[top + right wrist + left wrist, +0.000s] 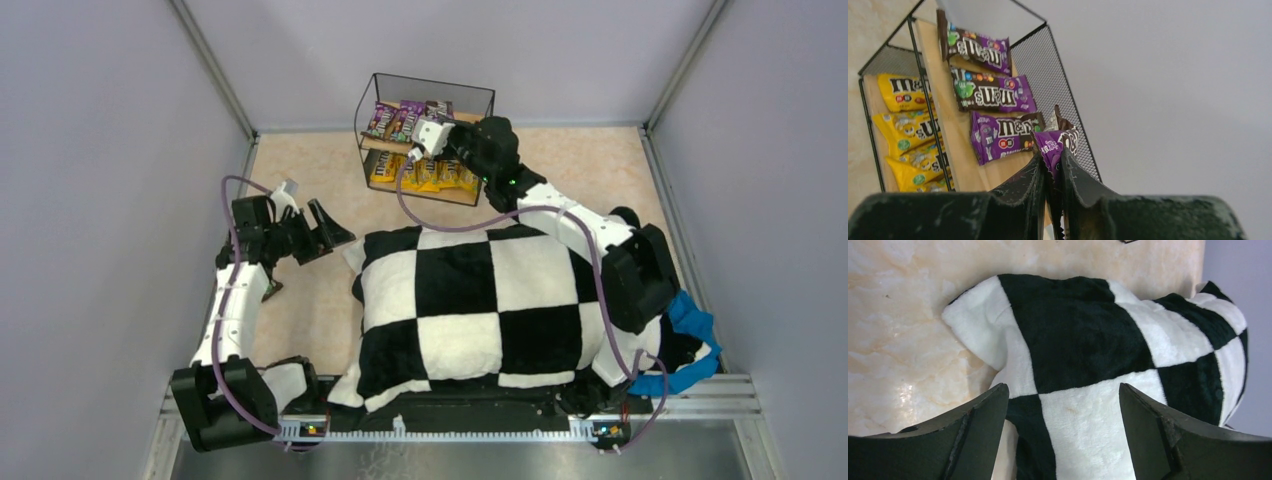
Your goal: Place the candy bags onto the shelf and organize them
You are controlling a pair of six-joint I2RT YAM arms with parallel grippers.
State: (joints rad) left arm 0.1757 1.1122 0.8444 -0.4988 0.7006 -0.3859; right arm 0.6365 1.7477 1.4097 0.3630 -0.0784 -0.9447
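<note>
Right claw (1052, 157) pinches a purple candy bag (1059, 143), apparently hovering just over the shelf (1054, 61).

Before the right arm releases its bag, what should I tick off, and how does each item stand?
1. Right gripper shut on the purple bag: ok.
2. That bag is at the upper board of the shelf: ok.
3. Bag lying flat like the three purple bags on that board: not ok, it stands on edge, crumpled.
4. Free spot beside them: cannot tell, the held bag hides it.
5. Yellow bags grouped on the lower board: ok.
6. Left gripper open, empty, by the cushion, away from the shelf: ok.
</note>
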